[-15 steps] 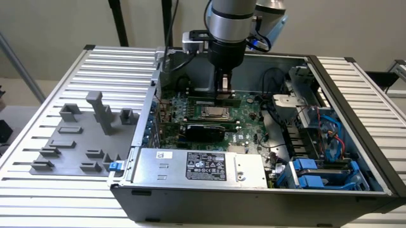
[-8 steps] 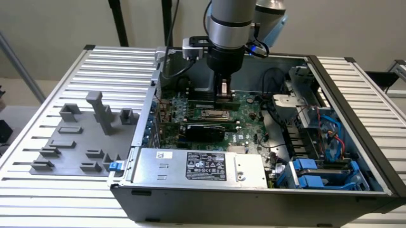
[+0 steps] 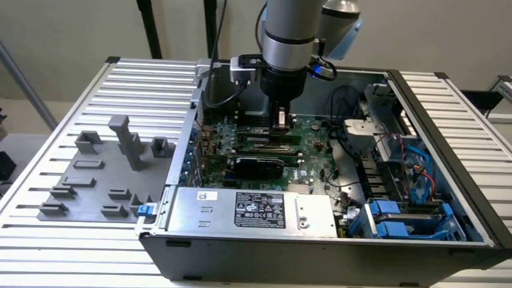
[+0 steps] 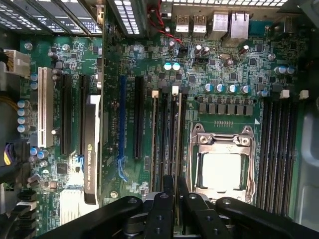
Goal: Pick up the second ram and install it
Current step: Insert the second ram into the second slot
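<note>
One big grey computer case (image 3: 240, 252) sits open on a ribbed metal table (image 3: 80, 90). Inside it lies the green motherboard (image 4: 234, 55). The robot arm (image 3: 288, 30) reaches straight down into the case. Its gripper (image 4: 174, 191) is squeezed narrow, and it seems to hold the second ram (image 4: 176, 164) on its thin edge. The ram is right over the long black slots (image 4: 162, 139), just beside the shiny CPU socket (image 4: 222, 169).

black claw (image 4: 174, 191) over green motherboard (image 4: 219, 64), cpu socket (image 4: 223, 159) beside long memory slots (image 4: 167, 134)
</note>
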Available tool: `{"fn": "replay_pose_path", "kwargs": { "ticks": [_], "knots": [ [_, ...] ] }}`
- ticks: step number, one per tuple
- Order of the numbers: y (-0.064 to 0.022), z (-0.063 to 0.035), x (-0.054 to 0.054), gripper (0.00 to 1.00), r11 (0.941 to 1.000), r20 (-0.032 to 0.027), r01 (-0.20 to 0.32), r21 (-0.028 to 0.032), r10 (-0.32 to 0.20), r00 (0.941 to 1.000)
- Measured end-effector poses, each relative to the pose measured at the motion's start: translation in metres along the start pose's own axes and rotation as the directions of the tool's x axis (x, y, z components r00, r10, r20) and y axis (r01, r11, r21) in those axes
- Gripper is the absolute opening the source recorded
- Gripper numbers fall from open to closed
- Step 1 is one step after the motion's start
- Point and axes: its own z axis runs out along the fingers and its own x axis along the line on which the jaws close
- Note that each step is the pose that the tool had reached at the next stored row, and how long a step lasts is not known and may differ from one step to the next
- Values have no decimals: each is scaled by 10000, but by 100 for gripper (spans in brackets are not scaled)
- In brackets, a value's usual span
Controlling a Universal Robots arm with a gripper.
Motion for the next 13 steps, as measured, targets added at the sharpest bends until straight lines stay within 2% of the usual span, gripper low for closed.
{"fn": "replay_pose_path", "kwargs": {
  "ticks": [13],
  "knots": [
    [0, 232, 3, 14, 9997, 2, 236, 0, -236, 9997]
  ]
}}
